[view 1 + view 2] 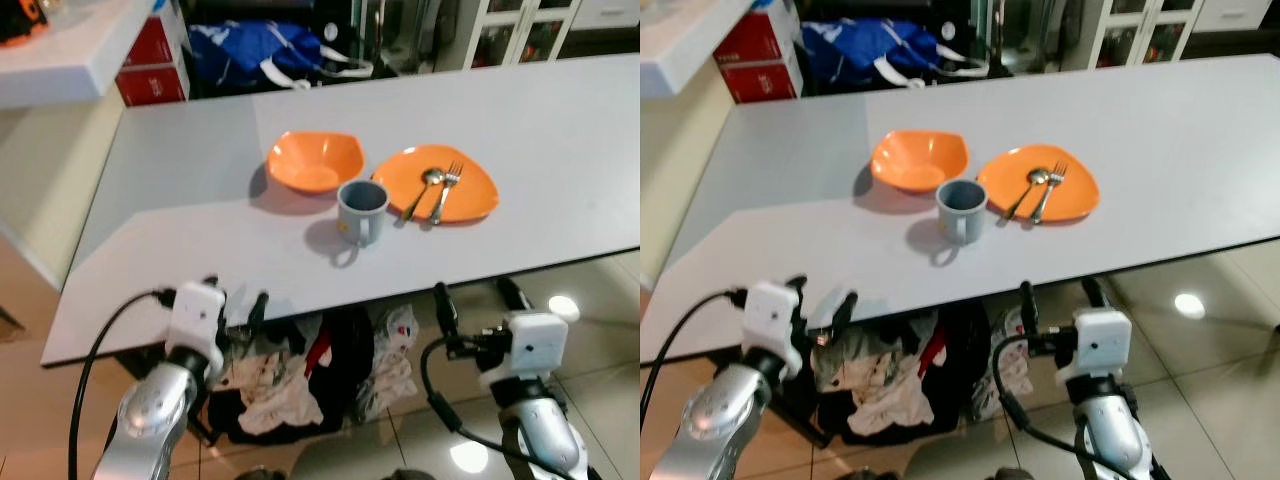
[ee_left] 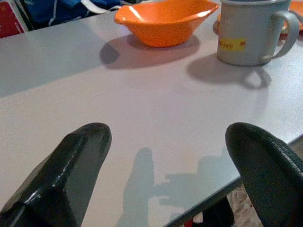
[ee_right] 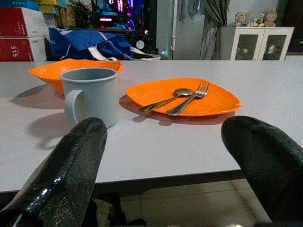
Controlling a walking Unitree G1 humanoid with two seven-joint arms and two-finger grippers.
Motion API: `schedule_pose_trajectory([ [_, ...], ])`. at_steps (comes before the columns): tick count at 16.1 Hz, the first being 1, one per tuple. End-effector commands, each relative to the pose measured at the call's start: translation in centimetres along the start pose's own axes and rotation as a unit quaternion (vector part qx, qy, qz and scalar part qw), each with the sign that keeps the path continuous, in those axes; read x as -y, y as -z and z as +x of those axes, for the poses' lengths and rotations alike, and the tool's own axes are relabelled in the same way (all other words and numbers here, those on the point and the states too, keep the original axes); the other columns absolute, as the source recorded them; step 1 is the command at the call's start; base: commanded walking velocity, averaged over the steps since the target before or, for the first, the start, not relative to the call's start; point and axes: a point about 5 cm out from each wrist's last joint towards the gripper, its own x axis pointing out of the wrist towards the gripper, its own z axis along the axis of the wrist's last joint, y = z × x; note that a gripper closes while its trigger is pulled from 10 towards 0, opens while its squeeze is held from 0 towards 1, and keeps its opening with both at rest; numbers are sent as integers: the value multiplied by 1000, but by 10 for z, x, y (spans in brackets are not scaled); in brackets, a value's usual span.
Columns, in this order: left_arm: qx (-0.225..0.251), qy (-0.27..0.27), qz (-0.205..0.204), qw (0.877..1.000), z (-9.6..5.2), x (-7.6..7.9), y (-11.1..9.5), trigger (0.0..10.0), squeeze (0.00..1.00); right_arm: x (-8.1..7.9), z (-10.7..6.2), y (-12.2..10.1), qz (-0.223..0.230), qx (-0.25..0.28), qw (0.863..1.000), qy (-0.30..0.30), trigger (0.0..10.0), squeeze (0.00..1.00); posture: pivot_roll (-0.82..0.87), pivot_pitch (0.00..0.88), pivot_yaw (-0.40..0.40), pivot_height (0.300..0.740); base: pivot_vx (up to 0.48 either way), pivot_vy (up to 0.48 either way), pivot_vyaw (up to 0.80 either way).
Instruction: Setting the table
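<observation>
Left gripper (image 1: 236,300) hovers at the near edge of the bench (image 1: 180,250), fingers spread wide and empty, aimed across the bare top toward the far edge. Ahead of it and off to its right stands the orange bowl (image 1: 314,162), well in from the near edge. Just beside the bowl, nearer the front, is the grey mug (image 1: 361,210), upright, its handle turned toward the near edge. Next comes the orange plate (image 1: 436,183), close by the mug; a spoon (image 1: 424,190) and fork (image 1: 446,190) lie on it side by side, handles pointing toward the near edge. Right gripper (image 1: 474,296) hangs just off the near edge, also wide and empty, and looks straight at the plate, so it seems the nearer arm for the cutlery. Open bench lies to the plate's right and before the mug.
</observation>
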Motion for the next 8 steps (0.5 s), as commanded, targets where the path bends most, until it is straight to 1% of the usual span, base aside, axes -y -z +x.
schedule_pose_trajectory([
  [1, 33, 2, 16, 999, 2, -2, -14, 10000, 0, -5, 3, -6, -2, 5, 1000, -9, 10000, 0, -157, 12, 55, 736, 0, 0, 0],
  [2, 33, -8, 2, 999, 6, -2, -16, 10000, 0, -6, 5, -8, -2, 6, 1000, -11, 10000, 0, -152, 8, 54, 736, 0, 0, 0],
  [3, 20, -26, -31, 999, 11, -3, -15, 10000, 0, -6, 6, -9, -3, 7, 1000, -11, 10000, 0, -150, 6, 51, 736, 0, 0, 0],
  [4, 29, -34, -42, 998, 19, -4, -21, 10000, 0, -5, 7, -10, -4, 7, 1000, -9, 10000, 0, -147, 0, 46, 736, 0, 0, 800],
  [7, 41, -23, -38, 998, 24, 1, -25, 10000, 0, -2, 9, -10, 0, 4, 1000, -5, 10000, 0, -143, 0, 38, 736, 0, 0, 781],
  [8, 41, -22, -38, 998, 26, 3, -27, 10000, 0, -2, 11, -9, 3, 0, 1000, -3, 10000, 0, -141, 0, 39, 736, 0, 0, 0],
])
